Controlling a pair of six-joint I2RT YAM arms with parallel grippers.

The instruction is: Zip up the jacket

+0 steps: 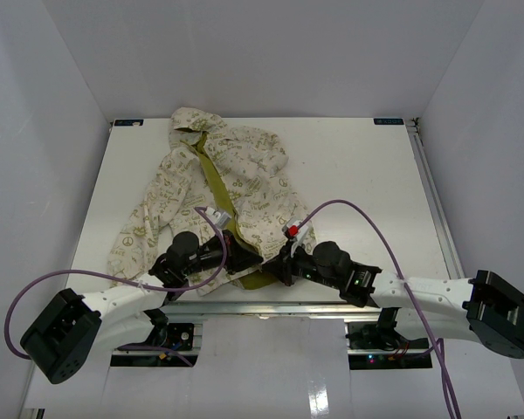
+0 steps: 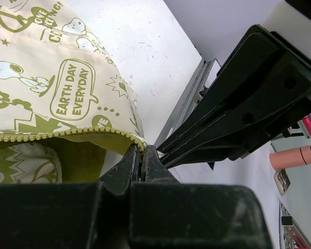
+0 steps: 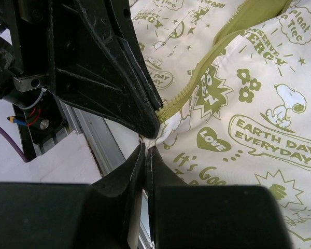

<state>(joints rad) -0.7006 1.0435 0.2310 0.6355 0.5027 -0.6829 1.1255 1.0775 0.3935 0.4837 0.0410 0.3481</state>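
While the jacket (image 1: 253, 166) lies unzipped at frame centre, left gripper (image 2: 142, 154) and right gripper (image 3: 146, 149) each clamp its lower hem beside the zipper teeth (image 2: 67, 134)

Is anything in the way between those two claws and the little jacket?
Nothing visible. The left gripper is shut on the jacket at the bottom end of its zipper edge. The right gripper pinches the fabric of the facing corner. The two grippers are nearly touching.
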